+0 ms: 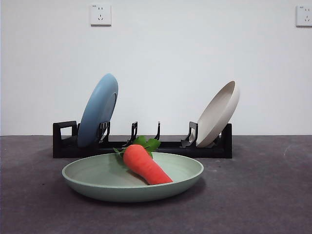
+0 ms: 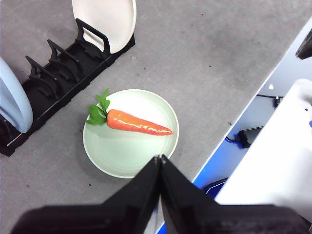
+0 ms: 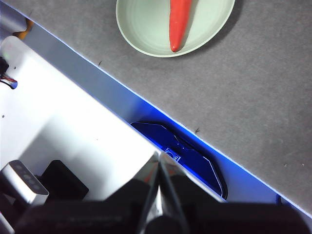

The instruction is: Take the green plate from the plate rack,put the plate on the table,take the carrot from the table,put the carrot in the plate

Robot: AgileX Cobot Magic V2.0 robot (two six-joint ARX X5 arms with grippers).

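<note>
The green plate (image 1: pixel 102 187) sits flat on the tabletop (image 1: pixel 258 195), just in front of the plate rack (image 1: pixel 66 141). The carrot (image 1: pixel 145 165) lies in it, leaves toward 11 o'clock in the front view, tip toward 5. Both claws are clenched and empty: the left claw (image 2: pixel 160 158) hangs above the plate's near rim, the right claw (image 3: pixel 159 157) beyond the tabletop's edge.

Your left gripper (image 2: pixel 160 158) hangs with its jaws pressed together, tips over the near rim of the green plate (image 2: pixel 127 158). The carrot (image 2: pixel 136 123) lies across that plate, just beyond the tips. Farther off, the plate rack (image 2: pixel 61 83) holds a cream-white plate (image 2: pixel 108 19) and a light blue plate (image 2: pixel 13 100).
</note>
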